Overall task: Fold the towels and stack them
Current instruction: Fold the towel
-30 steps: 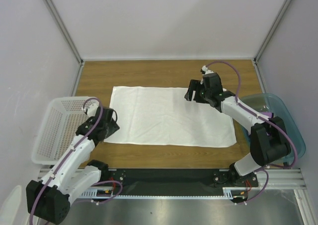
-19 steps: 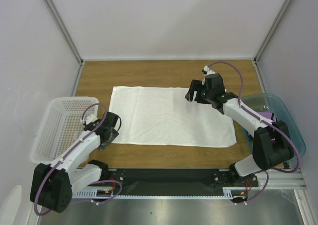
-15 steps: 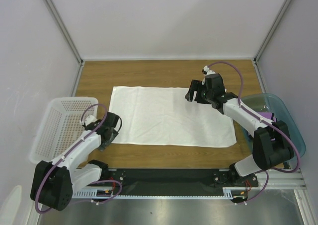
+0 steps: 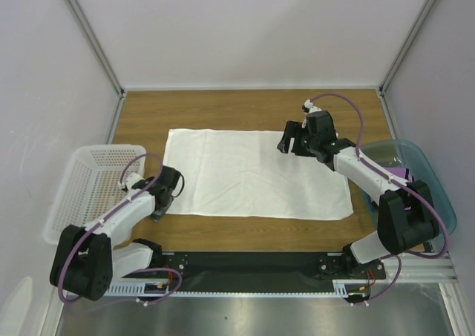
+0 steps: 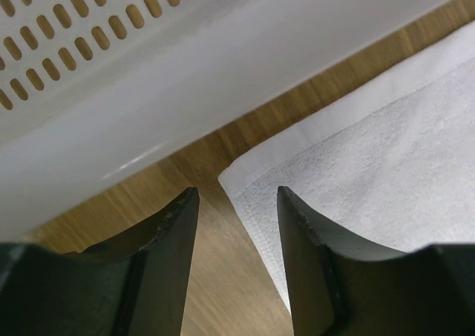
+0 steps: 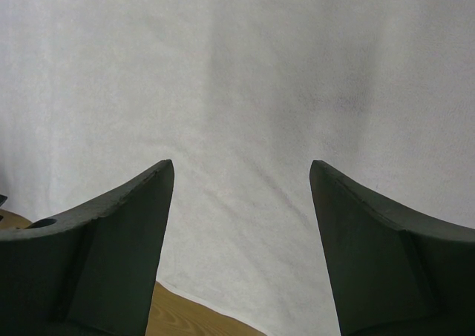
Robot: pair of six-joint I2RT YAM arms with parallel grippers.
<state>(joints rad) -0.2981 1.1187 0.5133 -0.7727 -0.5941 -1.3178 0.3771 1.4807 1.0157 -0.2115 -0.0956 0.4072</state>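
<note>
Big white towel (image 4: pixel 256 174) is laid out flat in the middle of the wooden counter (image 4: pixel 223 106), long side running left to right. Up close in the right wrist view the towel (image 6: pixel 260 91) has just a few soft wrinkles.

The left arm (image 4: pixel 122 210) is down low at the towel's near-left corner, right beside the white perforated basket (image 4: pixel 85 195). From its wrist cam the left jaws are spread partway. That towel corner (image 5: pixel 230 180) sits in the gap just ahead of the two dark fingers (image 5: pixel 167 262), nothing pinched. Basket wall (image 5: pixel 148 91) fills the top of that view. Can't really tell if the fingertips are touching the wood or just above it.

The right arm (image 4: pixel 356 165) reaches over the far-right part of the towel. The right jaws are spread wide with only cloth below them, gripping nothing, and a sliver of counter (image 6: pixel 193 317) shows at the bottom edge.

The teal bin (image 4: pixel 434 188) sits off the counter's right side, apart from the towel
</note>
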